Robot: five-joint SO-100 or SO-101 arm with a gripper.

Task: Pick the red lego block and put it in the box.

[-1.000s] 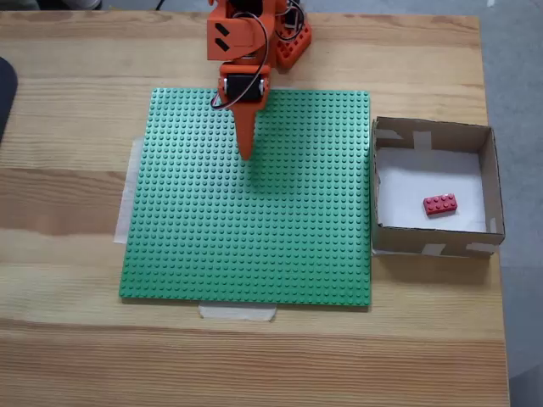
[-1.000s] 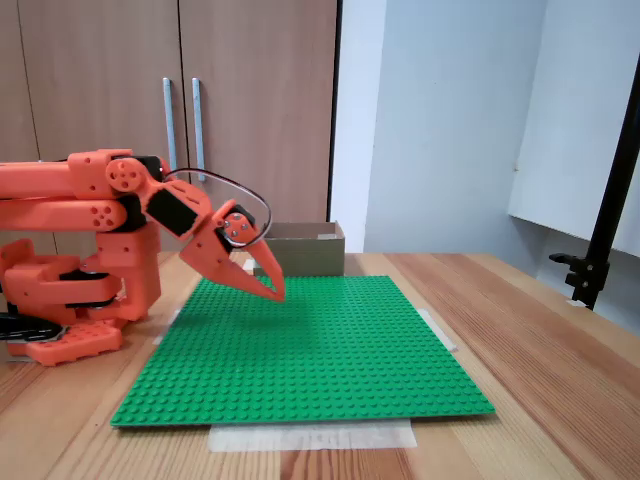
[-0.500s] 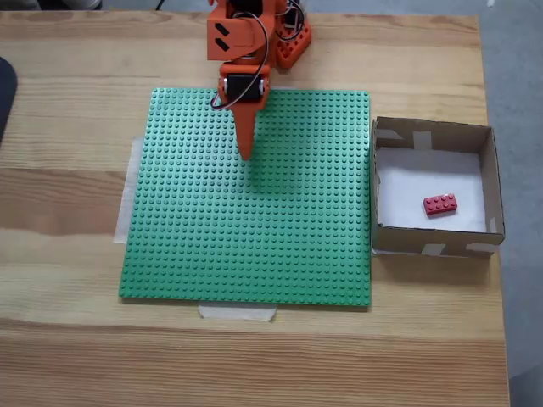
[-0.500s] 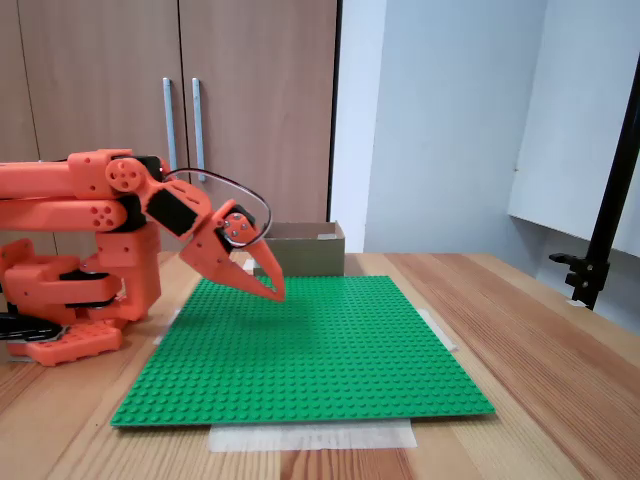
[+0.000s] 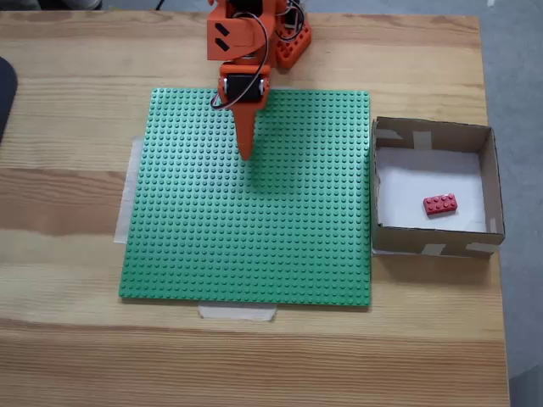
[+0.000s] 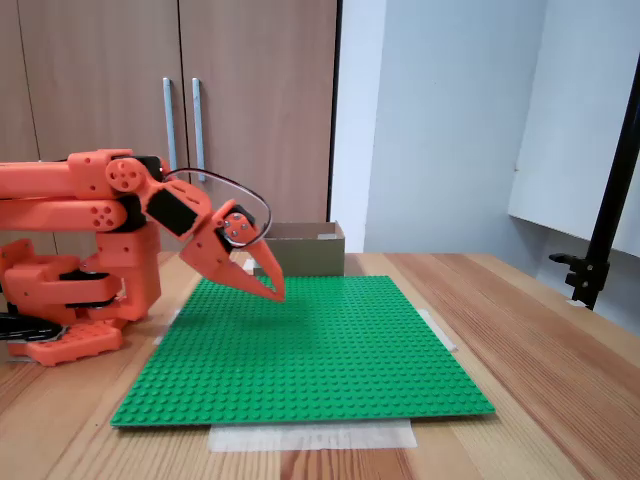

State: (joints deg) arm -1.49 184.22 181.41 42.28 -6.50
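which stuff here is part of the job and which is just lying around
Job:
small red rectangular lego block, lying inside the box
square brown cardboard box
orange two-finger gripper, shut and empty

Lying about:
green studded baseplate
pale tape strip
wooden table

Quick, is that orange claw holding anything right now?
Gripper: closed, fingers together, holding nothing. The red lego block already lies in the box.

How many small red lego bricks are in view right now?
1. The small red rectangular lego brick lies on the white bottom of the square brown cardboard box, right of the green baseplate.
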